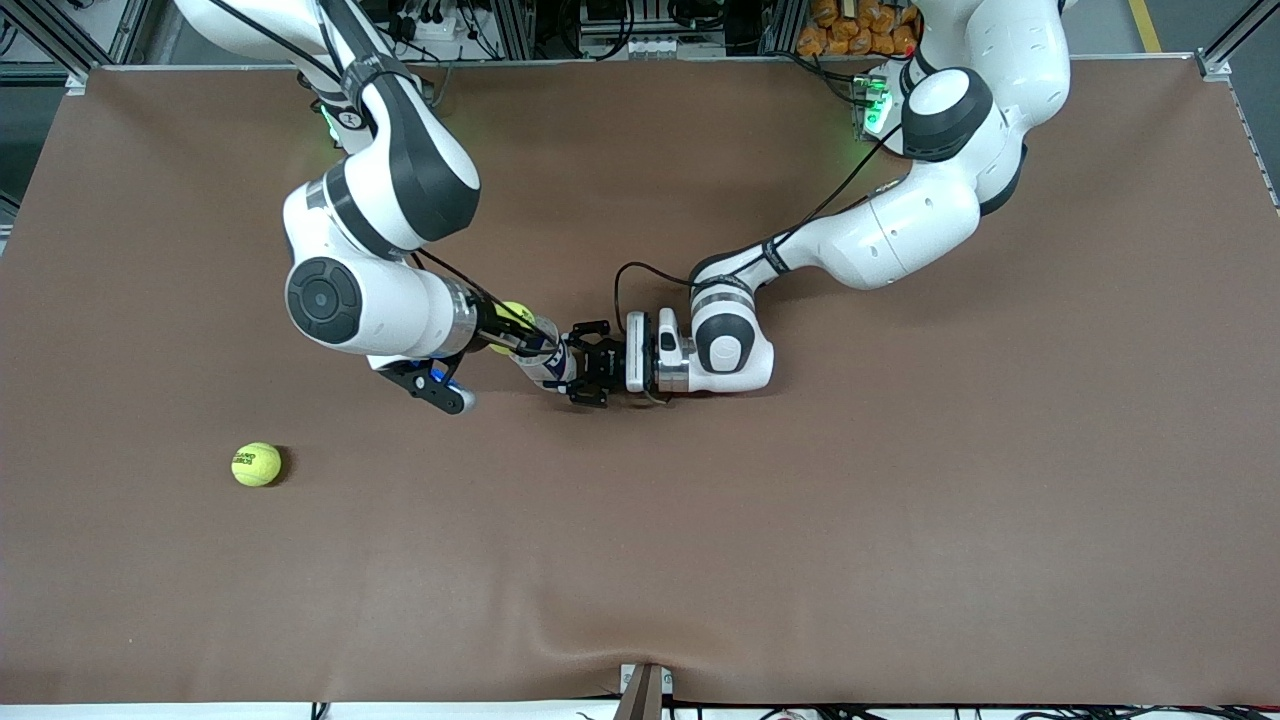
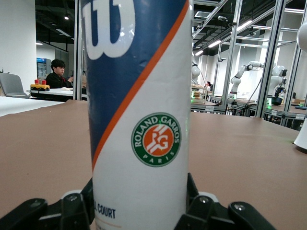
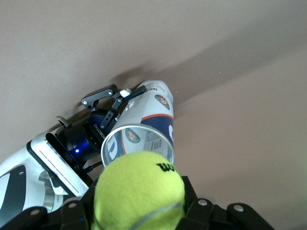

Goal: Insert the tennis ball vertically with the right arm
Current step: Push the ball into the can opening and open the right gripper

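My right gripper (image 1: 518,330) is shut on a yellow-green tennis ball (image 1: 514,320) and holds it just above the open mouth of a ball can (image 1: 545,362). In the right wrist view the ball (image 3: 139,191) fills the space between the jaws of my right gripper (image 3: 139,208), with the can's open top (image 3: 139,143) right under it. The can is white and blue with an orange stripe and a Roland Garros logo (image 2: 144,120). It stands upright near the table's middle. My left gripper (image 1: 572,365) is shut on its lower part, as the left wrist view (image 2: 139,211) also shows.
A second tennis ball (image 1: 257,464) lies on the brown table mat (image 1: 800,520), nearer to the front camera and toward the right arm's end. The left gripper's black fingers (image 3: 103,96) show beside the can in the right wrist view.
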Available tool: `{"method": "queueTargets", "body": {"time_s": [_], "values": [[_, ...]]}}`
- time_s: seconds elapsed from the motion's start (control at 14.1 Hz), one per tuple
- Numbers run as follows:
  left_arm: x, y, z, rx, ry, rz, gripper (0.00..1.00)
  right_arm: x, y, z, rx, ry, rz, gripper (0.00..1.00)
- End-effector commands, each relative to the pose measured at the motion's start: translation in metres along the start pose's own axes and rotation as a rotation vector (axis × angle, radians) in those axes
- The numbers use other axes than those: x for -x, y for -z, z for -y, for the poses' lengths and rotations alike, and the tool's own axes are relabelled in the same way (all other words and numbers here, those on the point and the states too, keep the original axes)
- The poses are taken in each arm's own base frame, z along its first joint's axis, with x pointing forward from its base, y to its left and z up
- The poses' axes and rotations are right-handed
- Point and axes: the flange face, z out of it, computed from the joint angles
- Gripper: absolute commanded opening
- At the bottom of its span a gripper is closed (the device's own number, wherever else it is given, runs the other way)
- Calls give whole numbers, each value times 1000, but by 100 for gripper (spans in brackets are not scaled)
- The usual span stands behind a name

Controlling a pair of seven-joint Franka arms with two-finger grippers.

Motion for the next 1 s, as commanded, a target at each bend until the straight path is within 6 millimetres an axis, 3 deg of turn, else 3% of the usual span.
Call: {"method": "queueTargets", "body": {"time_s": [0.0,0.57,0.64,0.71,0.78,0.92], "values": [[3,5,2,-11,-22,26,69,6,-9,20,-21,-32,-15,23],[2,4,2,-8,-30,27,70,-10,-36,14,29,-51,-20,24],[-1,5,4,-10,-53,26,69,-10,-36,14,30,-51,-19,29],[-2,5,4,-10,-61,25,69,-10,-36,14,34,-49,-16,67],[-1,5,4,-10,-64,27,69,-7,-38,15,37,-47,-15,100],[-2,5,4,-10,-65,26,69,-7,-37,15,37,-45,-15,100]]}}
